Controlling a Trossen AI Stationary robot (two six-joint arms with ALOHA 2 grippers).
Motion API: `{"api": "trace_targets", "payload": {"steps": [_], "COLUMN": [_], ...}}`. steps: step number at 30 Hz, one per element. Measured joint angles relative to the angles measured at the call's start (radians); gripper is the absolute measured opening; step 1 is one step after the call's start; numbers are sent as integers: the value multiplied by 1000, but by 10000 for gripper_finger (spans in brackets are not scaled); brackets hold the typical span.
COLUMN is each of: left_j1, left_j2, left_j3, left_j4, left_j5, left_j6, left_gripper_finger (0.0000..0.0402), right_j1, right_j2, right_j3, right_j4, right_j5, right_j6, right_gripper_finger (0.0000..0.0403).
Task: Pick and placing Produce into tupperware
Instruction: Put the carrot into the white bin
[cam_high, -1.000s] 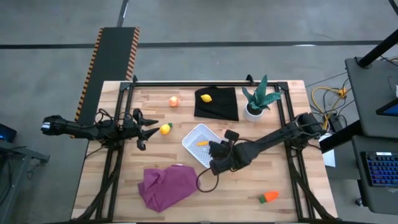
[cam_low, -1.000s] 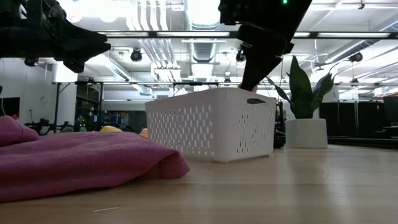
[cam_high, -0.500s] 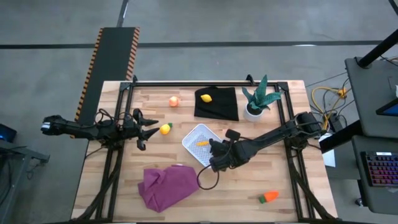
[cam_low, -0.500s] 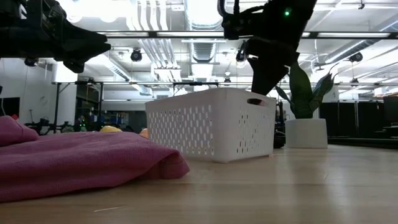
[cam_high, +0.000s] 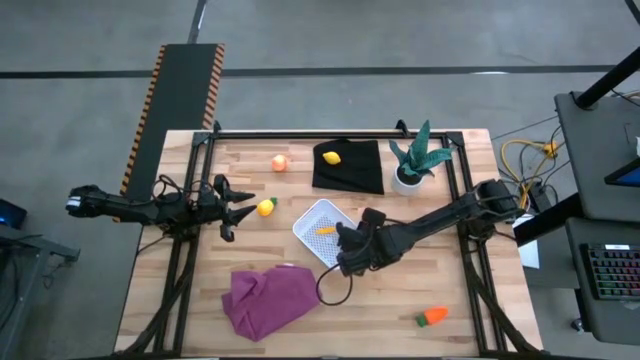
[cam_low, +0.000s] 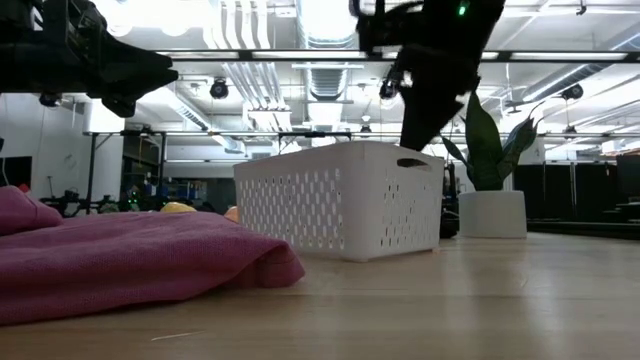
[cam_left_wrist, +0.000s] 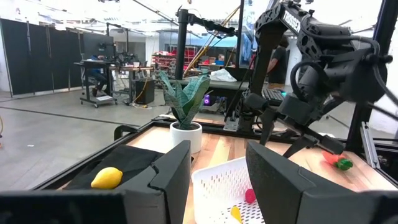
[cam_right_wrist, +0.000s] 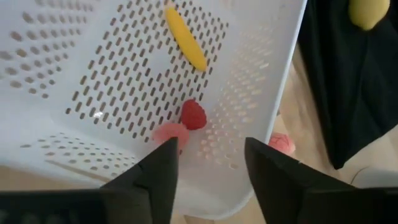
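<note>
The white tupperware (cam_high: 320, 228) sits mid-table. In the right wrist view it holds a yellow piece (cam_right_wrist: 185, 37), a red piece (cam_right_wrist: 194, 115) and a pink piece (cam_right_wrist: 169, 132). My right gripper (cam_high: 343, 242) hovers open above the tupperware's near-right corner, touching nothing (cam_right_wrist: 208, 158). My left gripper (cam_high: 243, 207) waits open at the table's left, pointing at a yellow-orange fruit (cam_high: 265, 207) just ahead of its tips. One lemon (cam_high: 332, 157) lies on the black cloth, a peach ball (cam_high: 279, 162) rests near the far edge, and the carrot (cam_high: 432, 316) lies near the near-right corner.
A purple cloth (cam_high: 268, 297) lies bunched near the near edge. The black cloth (cam_high: 350, 168) and the potted plant (cam_high: 415, 162) stand at the far side. A small pink piece (cam_right_wrist: 283, 144) lies on the wood beside the tupperware wall. Bare wood shows around the carrot.
My right gripper has shifted slightly above the tupperware's rim, its wrist tipping a little. The left arm and the other produce have stayed put, but my right gripper has opened and let a pink piece drop into the tupperware.
</note>
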Motion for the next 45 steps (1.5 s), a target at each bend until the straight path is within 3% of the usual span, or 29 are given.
{"api": "trace_targets", "payload": {"steps": [7, 14, 19, 25, 33, 45], "left_j1": [0, 0, 0, 0, 0, 0], "left_j2": [0, 4, 25, 51, 55, 59], "left_j3": [0, 0, -1, -2, -2, -1], "left_j4": [0, -2, -3, -1, 7, 106], "left_j5": [0, 0, 0, 0, -2, -27], "left_j6": [-1, -2, -3, -2, -2, -4], "left_gripper_finger": [142, 142, 142, 142, 142, 142], "right_j1": [174, 460, 574, 629, 732, 840], "right_j2": [-197, -499, -607, -630, -607, -476], "right_j3": [-44, -231, -331, -386, -470, -483], "right_j4": [24, 222, 237, 184, 159, 166], "right_j5": [84, 149, 131, -33, -206, -221], "right_j6": [12, 21, 48, 50, 263, 367], "right_gripper_finger": [218, 253, 303, 357, 337, 327]}}
